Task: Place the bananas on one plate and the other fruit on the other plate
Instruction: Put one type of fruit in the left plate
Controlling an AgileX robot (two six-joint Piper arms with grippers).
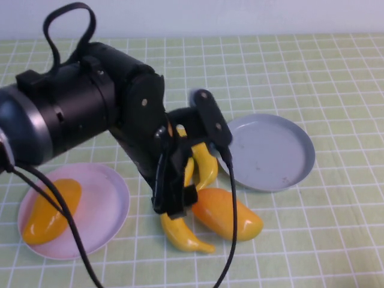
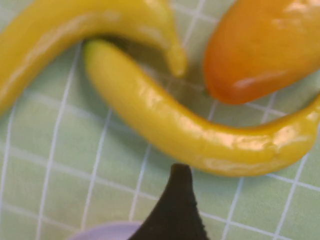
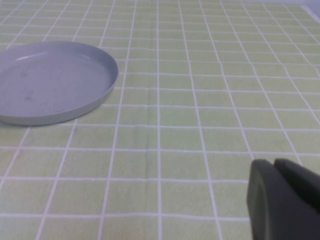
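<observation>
Two yellow bananas lie side by side on the cloth, one (image 1: 206, 167) nearer the grey-blue plate (image 1: 273, 150), the other (image 1: 180, 233) nearer me. A redder orange mango (image 1: 228, 214) lies just right of them. A yellow mango (image 1: 51, 210) lies on the pink-lilac plate (image 1: 102, 207). My left gripper (image 1: 198, 174) hovers open over the bananas, holding nothing. In the left wrist view one black finger (image 2: 175, 205) shows just short of a banana (image 2: 190, 135), with the other banana (image 2: 75, 30) and the mango (image 2: 260, 45) beyond. My right gripper (image 3: 274, 165) is shut and empty, low over the cloth.
The grey-blue plate also shows in the right wrist view (image 3: 50, 80). The left arm's black body (image 1: 78, 114) and its cable hide the table's left middle. The pink plate's rim (image 2: 105, 231) shows by the left finger. Green checked cloth covers the table.
</observation>
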